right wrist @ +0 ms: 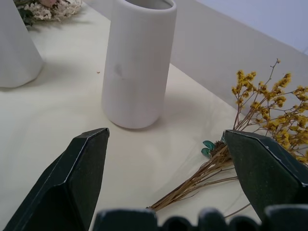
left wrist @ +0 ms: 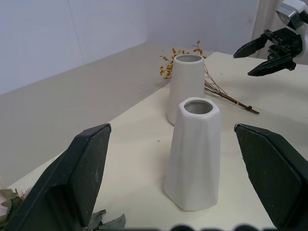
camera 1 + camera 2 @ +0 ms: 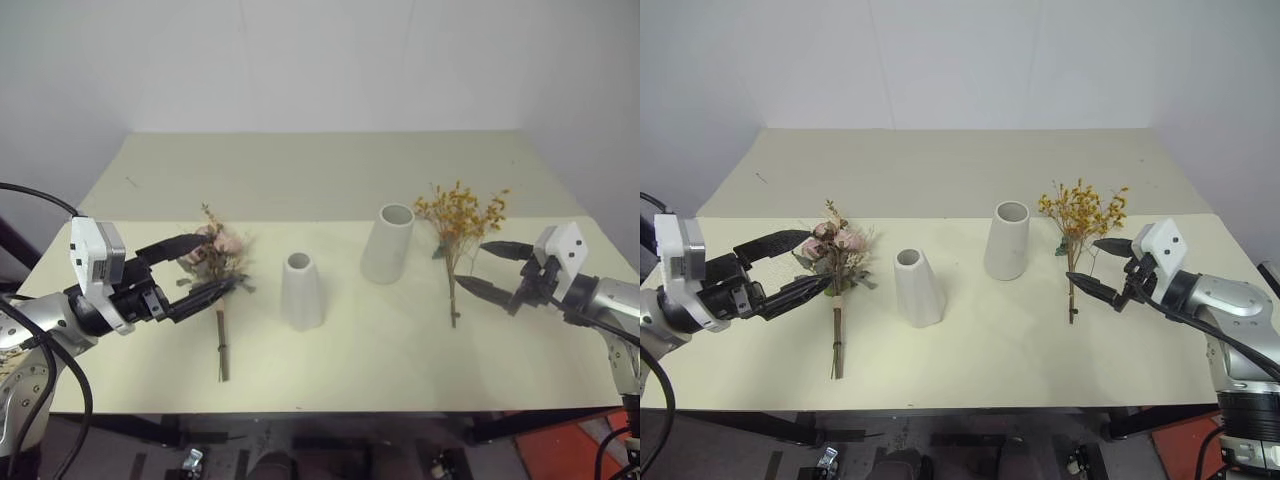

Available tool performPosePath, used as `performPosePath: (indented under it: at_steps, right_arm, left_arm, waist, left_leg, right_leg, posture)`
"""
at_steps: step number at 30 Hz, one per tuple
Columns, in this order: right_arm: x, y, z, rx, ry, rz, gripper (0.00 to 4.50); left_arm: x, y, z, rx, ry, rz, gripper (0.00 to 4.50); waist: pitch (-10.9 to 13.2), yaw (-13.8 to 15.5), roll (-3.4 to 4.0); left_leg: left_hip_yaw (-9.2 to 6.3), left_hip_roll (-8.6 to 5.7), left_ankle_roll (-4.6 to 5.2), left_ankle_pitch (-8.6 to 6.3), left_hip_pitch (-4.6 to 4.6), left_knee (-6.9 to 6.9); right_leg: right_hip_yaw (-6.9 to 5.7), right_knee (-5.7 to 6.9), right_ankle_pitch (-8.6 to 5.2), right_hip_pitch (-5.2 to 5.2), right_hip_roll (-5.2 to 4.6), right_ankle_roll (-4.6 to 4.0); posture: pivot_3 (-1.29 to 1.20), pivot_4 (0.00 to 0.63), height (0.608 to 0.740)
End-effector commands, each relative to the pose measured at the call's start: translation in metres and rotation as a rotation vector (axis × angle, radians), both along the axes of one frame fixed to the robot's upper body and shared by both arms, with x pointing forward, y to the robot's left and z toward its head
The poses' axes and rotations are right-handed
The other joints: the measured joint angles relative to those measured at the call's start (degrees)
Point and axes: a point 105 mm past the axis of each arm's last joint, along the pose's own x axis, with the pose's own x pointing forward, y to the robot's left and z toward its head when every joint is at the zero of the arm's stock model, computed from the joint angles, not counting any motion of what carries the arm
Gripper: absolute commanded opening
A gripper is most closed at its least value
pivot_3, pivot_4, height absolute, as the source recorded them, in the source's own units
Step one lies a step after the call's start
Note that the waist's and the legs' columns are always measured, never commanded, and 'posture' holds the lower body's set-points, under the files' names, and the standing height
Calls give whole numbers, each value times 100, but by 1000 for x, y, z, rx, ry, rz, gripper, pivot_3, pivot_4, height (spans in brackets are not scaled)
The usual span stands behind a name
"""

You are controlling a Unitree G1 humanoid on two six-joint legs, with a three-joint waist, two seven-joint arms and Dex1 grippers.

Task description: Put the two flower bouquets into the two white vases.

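Observation:
The pink rose bouquet (image 3: 218,255) lies on the table's left part, its stem (image 3: 222,345) pointing toward the front edge. My left gripper (image 3: 222,261) hovers open over its flower heads, with nothing between the fingers. The yellow-orange bouquet (image 3: 458,215) lies on the right, with a small teal flower (image 1: 209,145) at its base. My right gripper (image 3: 469,263) stands open beside its stems, which are not gripped. Between the bouquets stand two white vases, both upright: the smaller cone (image 3: 301,291) and, behind it to the right, the taller wide-mouthed one (image 3: 388,243).
The pale table (image 3: 300,180) stretches back to a white wall, bare behind the vases. Its front edge runs just in front of the pink bouquet's stem ends. Dark floor and cables show below the front edge.

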Motion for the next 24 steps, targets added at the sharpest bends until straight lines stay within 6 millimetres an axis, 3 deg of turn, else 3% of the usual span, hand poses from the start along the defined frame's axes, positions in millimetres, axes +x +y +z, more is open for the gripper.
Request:
performPosePath:
  at_steps: [1,18,24]
  right_arm:
    - [0,2,14,-10,-50,-1,4469]
    - [5,0,13,-19,-38,-43,4469]
    - [34,-10,-4,-63,116,-339,4469]
  left_arm:
    - [-1,-2,7,27,-41,-14,4500]
    - [2,-3,7,39,-43,-16,4500]
    - [15,-11,12,59,-18,-26,4500]
  waist:
    - [0,3,0]
    - [0,1,0]
    - [0,-2,0]
  left_leg:
    - [0,0,0,0,0,0]
    - [1,0,0,0,0,0]
    - [2,-1,-1,0,2,1]
  right_leg:
    - [0,0,0,0,0,0]
    - [1,0,0,0,0,0]
    - [2,7,1,-1,0,-2]
  posture:
    - [0,150,740]
    - [0,150,740]
    - [0,150,740]
